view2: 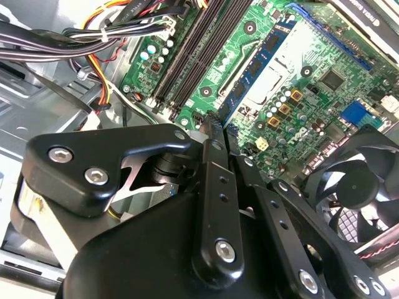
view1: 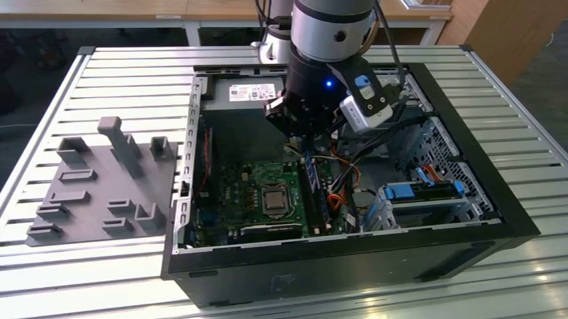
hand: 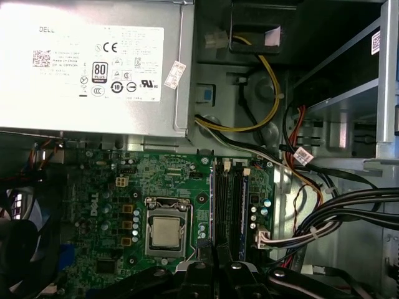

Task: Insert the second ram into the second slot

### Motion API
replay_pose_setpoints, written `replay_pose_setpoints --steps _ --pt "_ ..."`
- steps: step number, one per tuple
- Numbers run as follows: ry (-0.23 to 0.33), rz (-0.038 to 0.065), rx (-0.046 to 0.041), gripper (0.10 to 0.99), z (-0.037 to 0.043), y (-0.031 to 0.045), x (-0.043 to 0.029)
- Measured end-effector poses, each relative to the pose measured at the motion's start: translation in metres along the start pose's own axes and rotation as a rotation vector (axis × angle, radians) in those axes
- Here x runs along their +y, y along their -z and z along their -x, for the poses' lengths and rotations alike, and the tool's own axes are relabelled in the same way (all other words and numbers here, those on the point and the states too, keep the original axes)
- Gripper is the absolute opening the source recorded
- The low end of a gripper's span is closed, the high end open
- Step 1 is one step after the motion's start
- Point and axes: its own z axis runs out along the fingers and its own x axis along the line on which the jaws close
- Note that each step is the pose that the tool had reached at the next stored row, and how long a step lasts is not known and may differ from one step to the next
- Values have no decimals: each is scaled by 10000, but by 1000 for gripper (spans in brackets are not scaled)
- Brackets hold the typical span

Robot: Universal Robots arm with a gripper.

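Arm points straight down into the open PC case. The end effector has its fingers drawn together, tips at one end of the second ram, which sits along the motherboard slots; can't tell if it is gripped. Slatted metal surface, grey fixture at the exterior view's left.

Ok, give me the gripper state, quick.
Gripper: closed, at the end of the second ram; whether it grips it cannot be told.

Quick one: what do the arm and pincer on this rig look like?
Arm: silver-grey cylinder, then a black wrist section with a small blue light. A white-grey box with a blue cap is mounted beside it, black cables trailing. Pincer: matte black link bars with silver screw heads.
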Motion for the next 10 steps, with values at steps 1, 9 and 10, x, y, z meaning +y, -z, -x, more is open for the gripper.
replay_pose_setpoints --steps 1,9,10 --pt "0 0 0 137 0 -3 0" --pt "0 -1 0 137 0 -29 -1" --pt "0 -1 0 137 0 -31 -1"
